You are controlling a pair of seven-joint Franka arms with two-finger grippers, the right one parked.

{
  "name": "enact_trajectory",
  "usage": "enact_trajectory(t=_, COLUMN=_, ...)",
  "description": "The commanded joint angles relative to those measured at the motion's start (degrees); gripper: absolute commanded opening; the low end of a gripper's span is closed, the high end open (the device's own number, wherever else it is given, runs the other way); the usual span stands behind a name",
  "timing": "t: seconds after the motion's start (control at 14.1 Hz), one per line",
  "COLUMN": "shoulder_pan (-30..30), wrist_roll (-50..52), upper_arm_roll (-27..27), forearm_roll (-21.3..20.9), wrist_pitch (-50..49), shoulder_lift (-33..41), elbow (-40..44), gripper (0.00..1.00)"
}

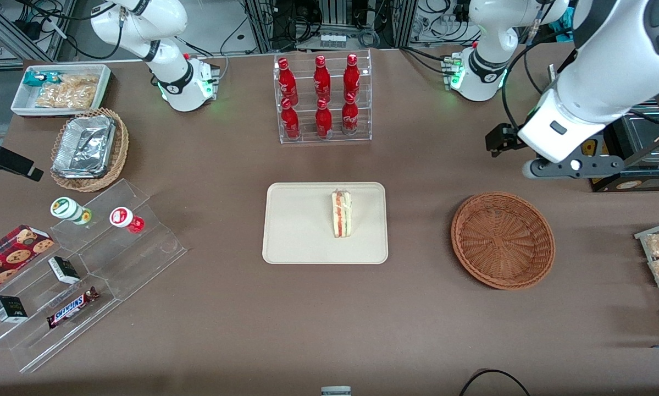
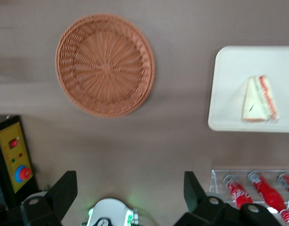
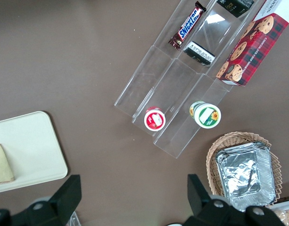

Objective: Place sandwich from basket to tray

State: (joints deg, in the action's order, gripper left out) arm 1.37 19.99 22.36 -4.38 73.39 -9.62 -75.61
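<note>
The sandwich (image 1: 341, 213) (image 2: 260, 100) (image 3: 2, 165), a pale wedge with red and green filling, lies on the beige tray (image 1: 302, 225) (image 2: 234, 84) (image 3: 31, 141), near the tray's middle. The round brown wicker basket (image 1: 502, 239) (image 2: 105, 65) stands empty beside the tray, toward the working arm's end of the table. My gripper (image 1: 505, 140) (image 2: 130, 181) hangs high above the table, farther from the front camera than the basket. It is open, with nothing between its fingers (image 2: 64, 190).
A clear rack of red bottles (image 1: 324, 99) (image 2: 257, 188) stands farther from the front camera than the tray. Acrylic steps with snacks (image 1: 87, 264), a lighter basket with foil containers (image 1: 87, 148) and a white bin (image 1: 60, 88) lie toward the parked arm's end. A black box (image 2: 14, 160) sits near my gripper.
</note>
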Motion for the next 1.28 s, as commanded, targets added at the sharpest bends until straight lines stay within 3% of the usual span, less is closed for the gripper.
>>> enact_trajectory(t=0.0, shoulder_pan=1.62, wrist_roll=-0.83, upper_arm_roll=-1.08, forearm_roll=0.16, wrist_pitch=1.65, shoulder_lift=9.25, elbow=-11.47, gripper=1.0)
enact_trajectory(t=1.21, shoulder_pan=2.14, wrist_roll=-2.68, upper_arm_roll=-1.44, forearm_roll=1.92, wrist_pitch=2.55, shoulder_lift=8.47, elbow=-9.38, gripper=1.0)
